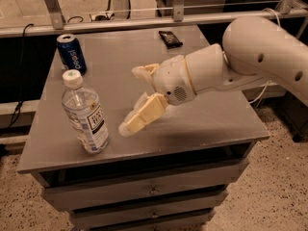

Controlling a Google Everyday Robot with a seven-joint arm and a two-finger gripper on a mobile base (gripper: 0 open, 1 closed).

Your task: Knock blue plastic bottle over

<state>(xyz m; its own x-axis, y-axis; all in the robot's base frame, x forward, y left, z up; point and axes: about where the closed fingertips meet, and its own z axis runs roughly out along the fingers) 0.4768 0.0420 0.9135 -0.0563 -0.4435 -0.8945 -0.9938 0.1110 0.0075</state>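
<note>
Grey surface (216,119) on a drawer unit (154,191); speckled floor around it.

Bottle (85,112) stood upright near the surface's 8 o'clock corner, close to the front edge. White cap (72,78) on. White label (96,121) with dark print faced the camera. Clear body, base flat on the surface.

Can (71,53), blue, upright at the surface's 10 o'clock corner; it sat at 12 o'clock from the bottle, near it but apart.

Small dark flat object (170,38) lay at about 1 o'clock on the surface, near the back edge, well apart from the rest.

Arm (260,52), white, reached in from 3 o'clock over the middle of the surface. Gripper (131,100) sat at 3 o'clock from the bottle, just beside it, not touching. Its two cream fingers (144,113) were spread wide, one pointing down toward 8 o'clock, the other higher up. Nothing held between them. The lower fingertip was low over the surface, level with the bottle's lower half; whether it touched the surface could not be told.
</note>
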